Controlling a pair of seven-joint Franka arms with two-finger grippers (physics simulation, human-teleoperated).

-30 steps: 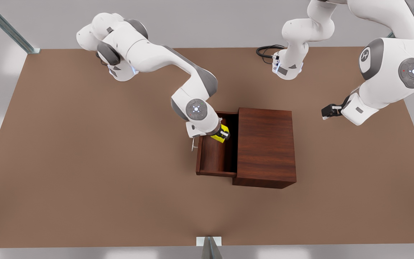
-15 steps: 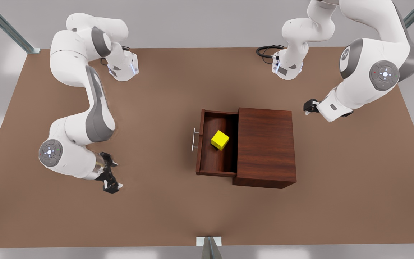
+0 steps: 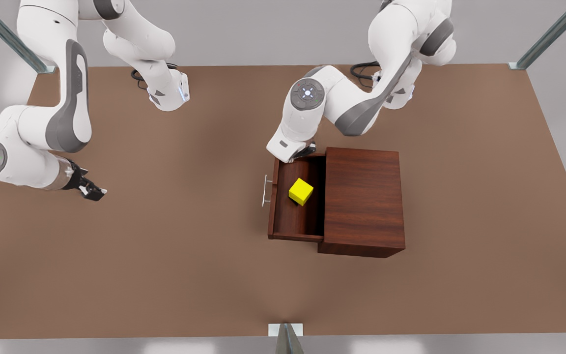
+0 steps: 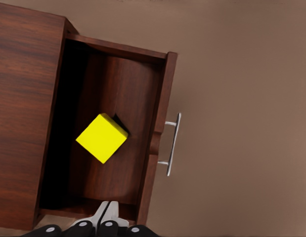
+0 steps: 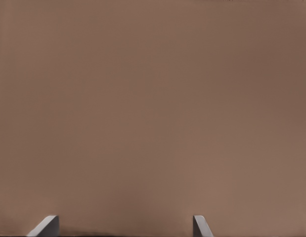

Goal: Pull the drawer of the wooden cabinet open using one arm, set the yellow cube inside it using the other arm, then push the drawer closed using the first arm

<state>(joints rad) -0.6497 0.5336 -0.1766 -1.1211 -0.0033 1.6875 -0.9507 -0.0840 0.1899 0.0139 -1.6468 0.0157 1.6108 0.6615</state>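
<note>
- Here, no brand, label or legible writing was seen on any item.
- Right gripper (image 3: pixel 94 191): at the front view's far left, over the bare table (image 3: pixel 165 275), well apart from the cabinet. Its fingertips (image 5: pixel 46 226) stood spread wide in the right wrist view, holding nothing. Half a second earlier it hung lower and nearer the middle of the table; a second earlier it was over the drawer with the cube at its fingers.
- Handle (image 3: pixel 266 191): thin silver bar on the drawer's front panel, facing the front view's left.
- Drawer (image 3: pixel 295 223): pulled out of the cabinet towards the front view's left, in the same open position as in both earlier frames.
- Yellow cube (image 3: pixel 301 191): resting on the drawer floor, turned at an angle, unchanged from half a second before.
- Left gripper (image 3: pixel 305 150): above the far corner of the drawer, beside the cabinet's edge. Its fingertips (image 4: pixel 106 213) were pressed together, gripping nothing. Earlier it hovered off the cabinet's far side, at the front view's right.
- Wooden cabinet (image 3: pixel 364 196): mid-table, flat top bare, not moved.
- Black cables (image 3: pixel 364 69): coiled by the arm base behind the cabinet.
</note>
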